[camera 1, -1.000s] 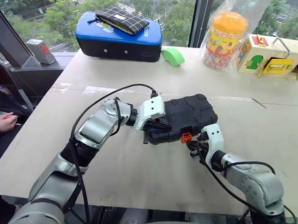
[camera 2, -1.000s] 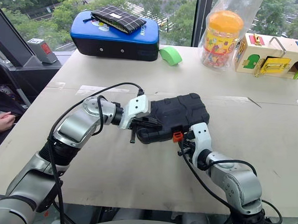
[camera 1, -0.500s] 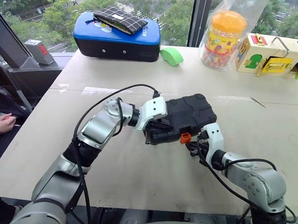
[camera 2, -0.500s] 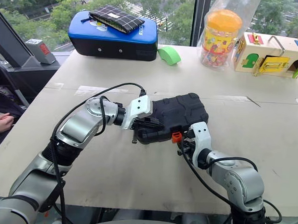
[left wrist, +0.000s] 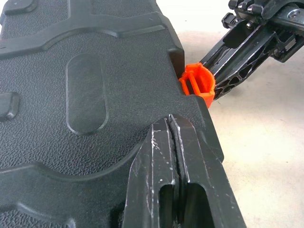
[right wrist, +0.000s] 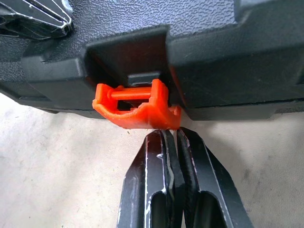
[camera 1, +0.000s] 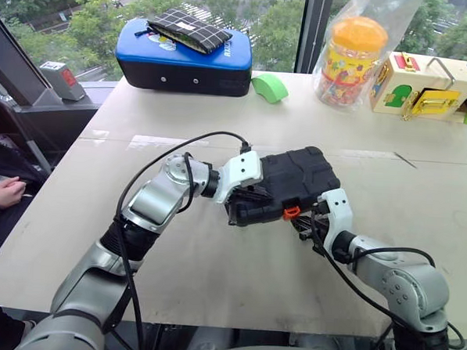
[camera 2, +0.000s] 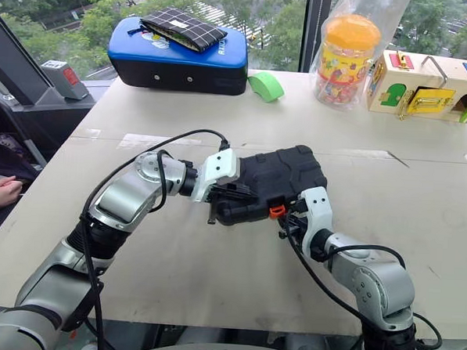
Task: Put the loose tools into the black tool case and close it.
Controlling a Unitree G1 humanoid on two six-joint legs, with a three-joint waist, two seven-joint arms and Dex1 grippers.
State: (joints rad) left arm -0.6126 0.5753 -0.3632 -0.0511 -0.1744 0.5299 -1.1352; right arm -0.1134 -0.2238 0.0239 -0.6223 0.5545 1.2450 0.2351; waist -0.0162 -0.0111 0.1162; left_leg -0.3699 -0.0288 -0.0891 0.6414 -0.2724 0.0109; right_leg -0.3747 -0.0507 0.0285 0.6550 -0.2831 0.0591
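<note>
Little has moved since a second ago: the right gripper [right wrist: 173, 135] has edged slightly closer to the latch [right wrist: 137, 107], the latch has swung up a little toward the case, and everything else sits as it did. 1 black case [camera 1: 292, 182] lies shut near the middle of the table [camera 1: 212, 276], lid down on its base. Its 1 orange latch sticks out from the front edge, not yet snapped flat. The right gripper's 2 fingers are pressed together, tips touching the underside of the latch. The left gripper [left wrist: 172, 123] also has its 2 fingers together, tips resting on the textured lid near the front edge, just beside the latch.

At the far side of the table stand 5 other things. 1 blue-topped soft case [camera 1: 185, 59] sits at the far left, with 1 checked pouch [camera 1: 190, 30] lying on top of it. 1 green object [camera 1: 271, 87] lies just to its right. 1 orange-lidded jar [camera 1: 353, 60] stands inside a clear bag. 1 wooden lock box [camera 1: 430, 85] stands at the far right.

A person's hand [camera 1: 5, 190] rests at the left edge, off the table.
</note>
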